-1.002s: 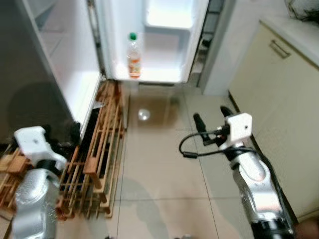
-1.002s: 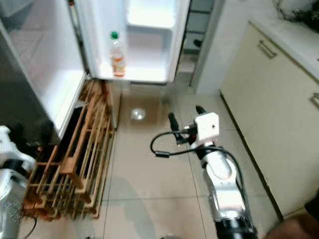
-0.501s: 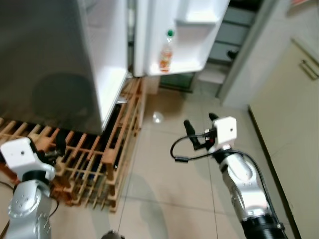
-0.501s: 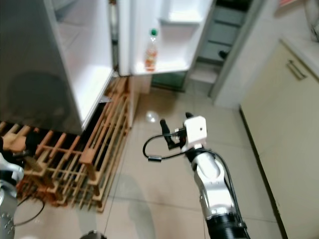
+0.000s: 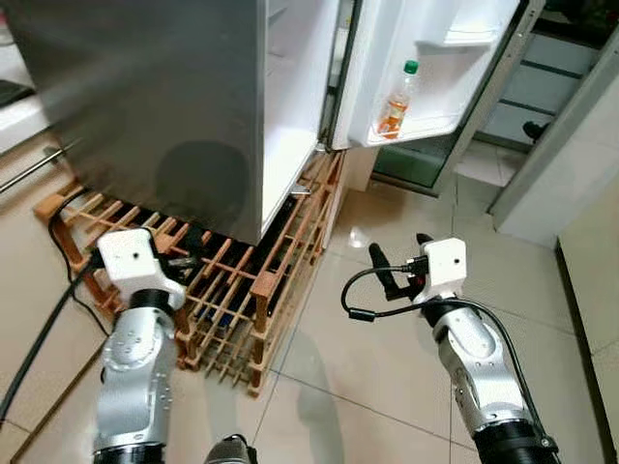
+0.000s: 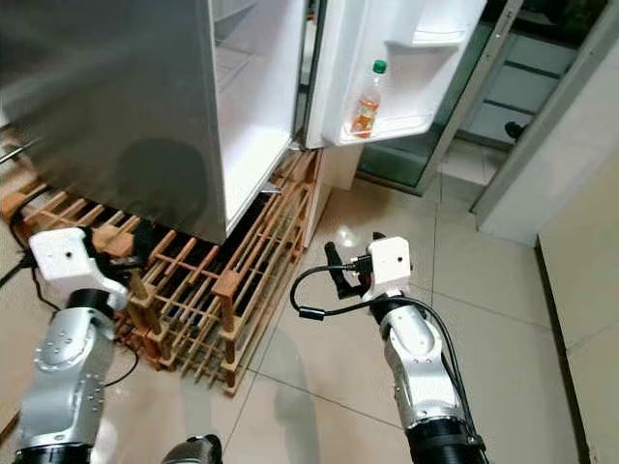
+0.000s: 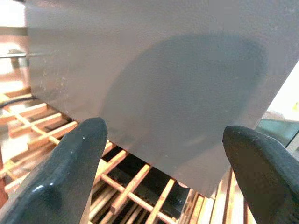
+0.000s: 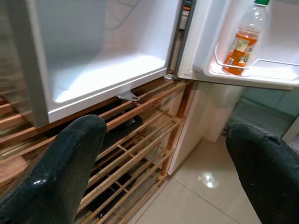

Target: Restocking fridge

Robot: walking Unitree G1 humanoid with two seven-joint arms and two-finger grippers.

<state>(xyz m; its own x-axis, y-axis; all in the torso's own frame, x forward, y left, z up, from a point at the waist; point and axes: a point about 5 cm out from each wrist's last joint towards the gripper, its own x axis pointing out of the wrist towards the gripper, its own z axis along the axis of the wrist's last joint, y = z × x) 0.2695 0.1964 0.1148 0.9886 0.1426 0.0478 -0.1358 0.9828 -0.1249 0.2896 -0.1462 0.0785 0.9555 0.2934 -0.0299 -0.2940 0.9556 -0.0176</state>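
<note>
Glossy tiles; slatted wooden rack (image 5: 232, 290); both fingers (image 7: 79, 158) (image 8: 70, 158) splayed wide, empty.

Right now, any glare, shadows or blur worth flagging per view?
Eye views: sharp; ceiling-light glare on the floor tiles, round shadow on the grey fridge side. Left wrist view: the same shadow, fingers soft. Right wrist view: bottle crisp, near fingers blurred.

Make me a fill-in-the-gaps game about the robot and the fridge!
1. The bottle with orange drink has a ____ cap.
2. The bottle stands on a shelf in the fridge ____.
3. The fridge stands on a rack made of ____.
4. The right gripper holds ____.

Missing words: green; door; wood; nothing
</note>
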